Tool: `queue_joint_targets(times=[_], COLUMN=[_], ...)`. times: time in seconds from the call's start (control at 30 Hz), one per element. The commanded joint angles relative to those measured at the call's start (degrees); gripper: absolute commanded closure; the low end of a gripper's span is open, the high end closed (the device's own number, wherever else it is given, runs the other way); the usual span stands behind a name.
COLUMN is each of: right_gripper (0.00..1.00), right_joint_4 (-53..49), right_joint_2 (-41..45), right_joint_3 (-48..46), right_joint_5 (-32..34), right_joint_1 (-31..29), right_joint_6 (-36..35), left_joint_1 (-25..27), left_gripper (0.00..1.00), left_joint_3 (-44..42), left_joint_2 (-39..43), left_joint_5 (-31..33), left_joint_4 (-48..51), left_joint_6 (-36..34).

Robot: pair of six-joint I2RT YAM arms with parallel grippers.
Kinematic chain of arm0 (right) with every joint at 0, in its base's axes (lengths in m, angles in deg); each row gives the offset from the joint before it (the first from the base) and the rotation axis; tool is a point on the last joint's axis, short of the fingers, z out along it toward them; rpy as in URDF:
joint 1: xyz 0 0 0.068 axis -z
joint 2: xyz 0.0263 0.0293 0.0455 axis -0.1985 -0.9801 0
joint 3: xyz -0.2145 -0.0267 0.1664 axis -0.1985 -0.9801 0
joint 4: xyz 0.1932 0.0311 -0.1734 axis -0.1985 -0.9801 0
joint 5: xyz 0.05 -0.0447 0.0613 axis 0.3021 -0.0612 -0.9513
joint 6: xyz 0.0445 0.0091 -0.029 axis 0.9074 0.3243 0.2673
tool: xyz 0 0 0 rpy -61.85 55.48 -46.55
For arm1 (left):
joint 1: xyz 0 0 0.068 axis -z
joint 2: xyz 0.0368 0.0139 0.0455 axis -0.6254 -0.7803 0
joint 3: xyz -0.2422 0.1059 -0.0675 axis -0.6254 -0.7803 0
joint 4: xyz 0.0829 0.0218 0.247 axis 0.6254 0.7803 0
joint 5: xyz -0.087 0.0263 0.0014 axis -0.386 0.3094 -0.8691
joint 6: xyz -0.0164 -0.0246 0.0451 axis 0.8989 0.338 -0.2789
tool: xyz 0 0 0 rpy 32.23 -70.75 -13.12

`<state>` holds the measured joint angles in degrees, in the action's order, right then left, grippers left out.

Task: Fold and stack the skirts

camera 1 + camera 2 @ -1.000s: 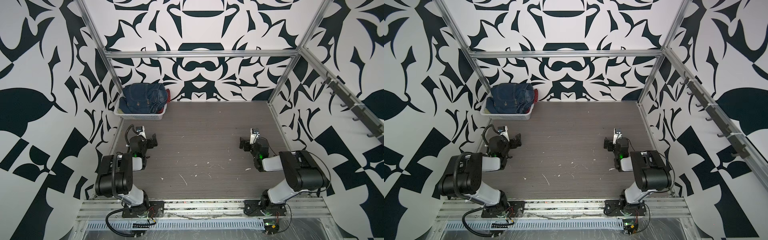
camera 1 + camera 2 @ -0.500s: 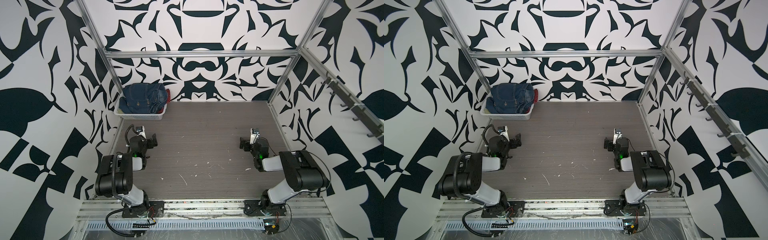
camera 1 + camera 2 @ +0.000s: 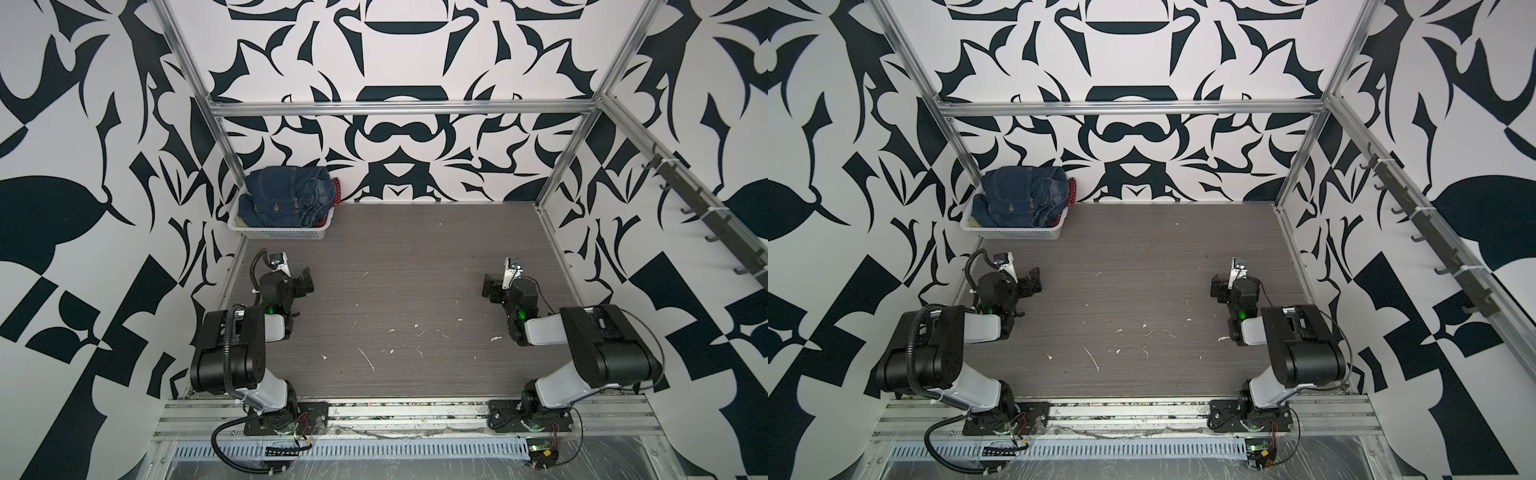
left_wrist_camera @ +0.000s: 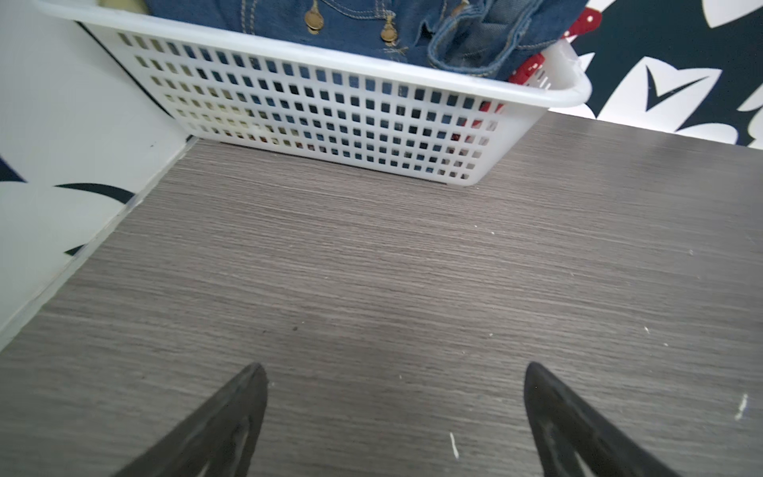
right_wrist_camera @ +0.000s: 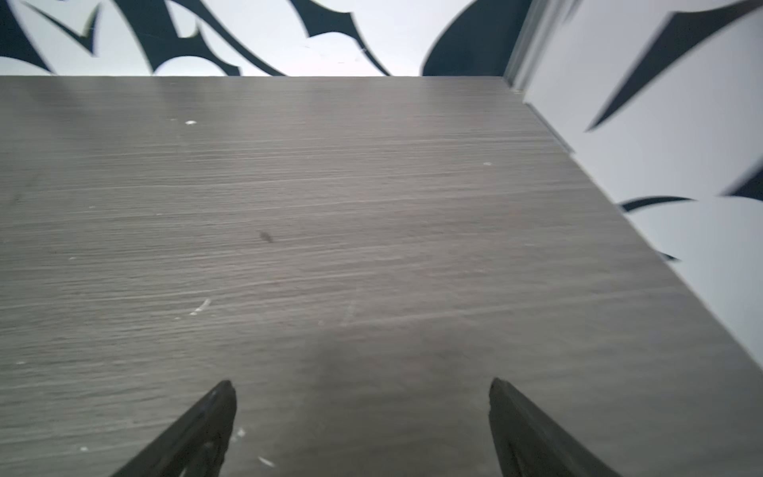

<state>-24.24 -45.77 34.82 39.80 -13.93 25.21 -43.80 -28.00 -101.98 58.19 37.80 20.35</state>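
Your skirts (image 3: 286, 195) sit in the basket (image 3: 282, 234), near your left fingers (image 4: 231, 417) and far from your right fingers (image 5: 202, 429), both pairs wide apart.

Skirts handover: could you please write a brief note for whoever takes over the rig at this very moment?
Left gripper: open, empty, low over the table, facing the basket.
Right gripper: open, empty, over bare table on the right side.
Skirts: all bunched in the basket at the far left corner. The denim skirt is on top, the red polka-dot skirt peeks out beneath, and a sliver of the olive-green skirt shows at a corner.
Done: nothing folded or stacked.
Left: take each skirt out, fold it, stack all three.
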Motion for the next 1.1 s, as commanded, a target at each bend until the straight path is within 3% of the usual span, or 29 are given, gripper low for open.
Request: queue_joint_targets(times=[0.0,0.07,0.17,0.23,0.27,0.33,0.43,0.57,0.77,1.07], right_gripper=[0.02,0.01,0.0,0.0,0.0,0.03,0.04,0.12,0.16,0.19], right_joint_4=[-9.5,-17.1,-14.3,-16.0,-23.8,-38.7,-44.7,-51.0,-62.4,-64.3], right_joint_2=[13.6,21.9,23.7,20.7,18.8,14.8,7.2,-2.1,-9.9,-8.8], right_joint_3=[2.9,5.6,6.8,12.1,17.6,27.7,36.3,46.2,56.6,54.5], right_joint_5=[3.2,-2.8,-9.4,-24.1,-24.6,-14.5,-6.7,-9.5,-9.9,-9.8], right_joint_1=[-0.4,-0.4,0.0,-1.2,-3.8,-12.1,-19.8,-20.4,-23.5,-24.9], right_joint_6=[2.2,10.9,29.2,25.5,23.0,15.8,8.1,11.5,11.5,10.0], left_joint_1=[3.6,3.9,4.0,4.0,4.1,4.0,4.1,4.3,4.6,4.7], left_gripper=[0.0,0.0,0.01,0.01,0.01,0.01,0.01,0.01,0.01,0.0], left_joint_3=[4.7,9.0,15.0,19.5,22.7,31.0,44.8,59.5,73.1,83.0], left_joint_2=[14.6,24.1,28.1,25.6,23.1,16.9,4.4,-9.3,-21.1,-30.7], left_joint_5=[9.2,8.5,5.7,4.5,3.9,2.9,-3.3,-1.4,1.1,-0.5], left_joint_4=[15.0,25.5,32.5,36.5,38.8,46.4,57.0,65.8,72.0,71.9], left_joint_6=[0.5,5.8,11.2,13.6,14.5,16.3,13.9,13.0,10.7,8.1])
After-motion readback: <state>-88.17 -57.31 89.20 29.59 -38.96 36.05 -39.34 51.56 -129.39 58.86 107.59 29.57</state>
